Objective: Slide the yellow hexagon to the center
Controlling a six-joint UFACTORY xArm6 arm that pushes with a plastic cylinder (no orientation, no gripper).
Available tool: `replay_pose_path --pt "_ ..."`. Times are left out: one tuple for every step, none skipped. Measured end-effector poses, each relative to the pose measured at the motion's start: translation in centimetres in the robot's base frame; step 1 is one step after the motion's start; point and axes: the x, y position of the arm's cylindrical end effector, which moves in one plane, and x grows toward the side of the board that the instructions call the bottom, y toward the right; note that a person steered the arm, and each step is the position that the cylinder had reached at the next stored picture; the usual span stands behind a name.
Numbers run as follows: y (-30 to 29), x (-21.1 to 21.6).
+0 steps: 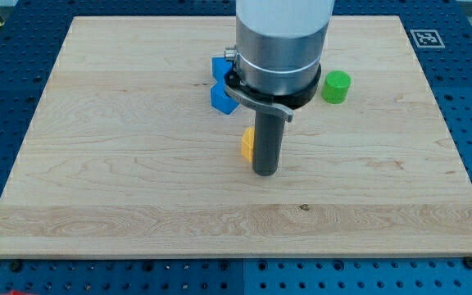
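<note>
Risking: clipping the yellow hexagon off-centre, which would spin it aside rather than slide it.
Cause: my tip touches only its right side.
Yellow hexagon: near the middle of the counter, half hidden by the rod, just left of my tip.
Pincer: none fitted, so no spread or pinch to tell.
Neighbours: blue blocks farther off; green block far right.

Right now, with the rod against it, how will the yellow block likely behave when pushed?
The yellow block looks squat and flat-based, so it should slide on the wooden board, not roll or tip. My tip sits against its right side; an off-centre push might spin it.
</note>
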Motion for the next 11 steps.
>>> replay_pose_path --pt "0.8 -1.1" --pt "0.9 -1.9" --pt "-0.1 -2.0" --pt "-2.6 -2.0" --pt "-4.1 -2.1" --pt "-5.8 -2.4" --pt "-6.0 -3.5" --pt "-6.0 -4.3" --pt "-4.7 -4.2" --pt "-3.4 -4.2" --pt "-3.2 -4.8"
